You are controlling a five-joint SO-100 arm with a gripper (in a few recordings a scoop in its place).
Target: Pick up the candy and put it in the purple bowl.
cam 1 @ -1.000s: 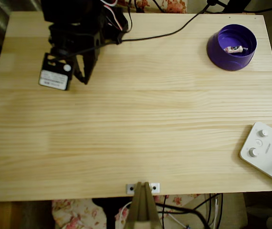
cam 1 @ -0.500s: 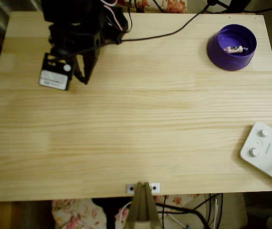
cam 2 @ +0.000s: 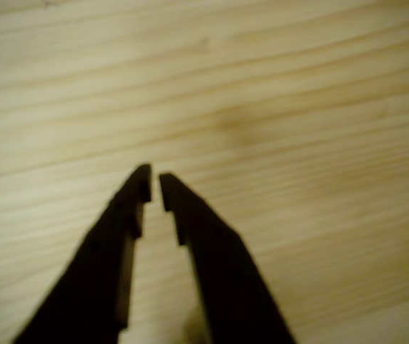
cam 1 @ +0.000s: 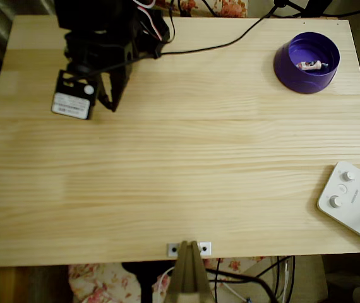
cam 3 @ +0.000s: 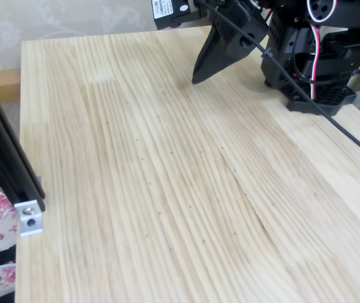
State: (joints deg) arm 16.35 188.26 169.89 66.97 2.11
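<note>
- Candy (cam 1: 311,64): lying inside the purple bowl (cam 1: 292,68), near the tabletop's (cam 1: 180,170) top-right corner in the overhead view.
- Gripper (cam 2: 154,188): empty, fingers nearly together, above the top-left corner.
- White control box (cam 1: 357,205): right edge.

1. In the overhead view the bowl (cam 1: 306,62) stands at the desk's (cam 1: 180,177) top right corner.
2. The candy (cam 1: 311,64) lies inside the bowl.
3. The arm sits at the top left, well apart from the bowl, its tool (cam 1: 112,106) pointing down over bare desk.
4. A box with knobs (cam 1: 352,201) lies at the lower right edge, partly overhanging.
5. A cable (cam 1: 224,44) runs across the top from arm towards the bowl's side.
</note>
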